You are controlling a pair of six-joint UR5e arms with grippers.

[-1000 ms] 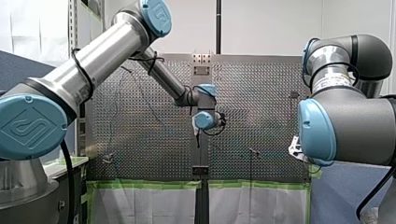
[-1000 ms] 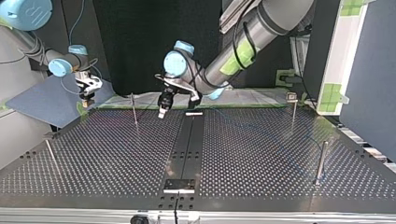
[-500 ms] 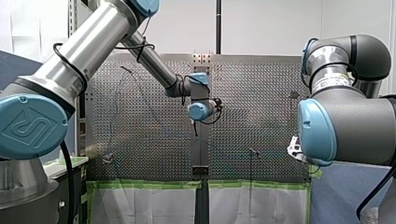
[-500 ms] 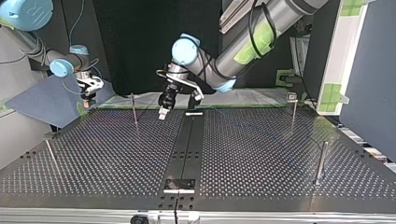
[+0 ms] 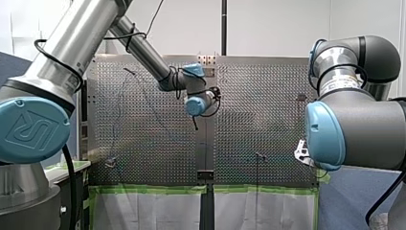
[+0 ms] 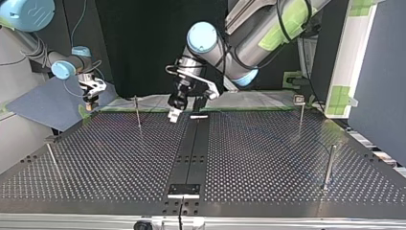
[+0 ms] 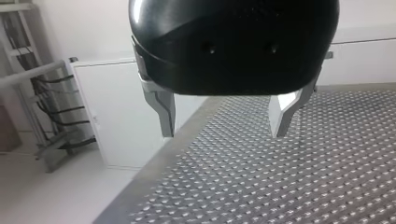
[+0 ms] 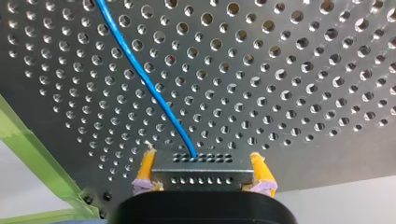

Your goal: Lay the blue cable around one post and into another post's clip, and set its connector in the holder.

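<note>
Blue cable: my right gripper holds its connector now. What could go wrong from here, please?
1. The right gripper pinches the connector only at its two sides, so a pull along the blue cable could twist it in the grip.
2. The left gripper is open and empty, so nothing guides the loose cable. It may snag on a post or miss it.

My right tool (image 8: 201,158): yellow pads clamp the grey connector (image 8: 205,176) from both sides. The blue cable (image 8: 139,70) leaves its far face and runs across the perforated counter (image 8: 303,93). Green tape (image 8: 28,128) lines the edge.
</note>
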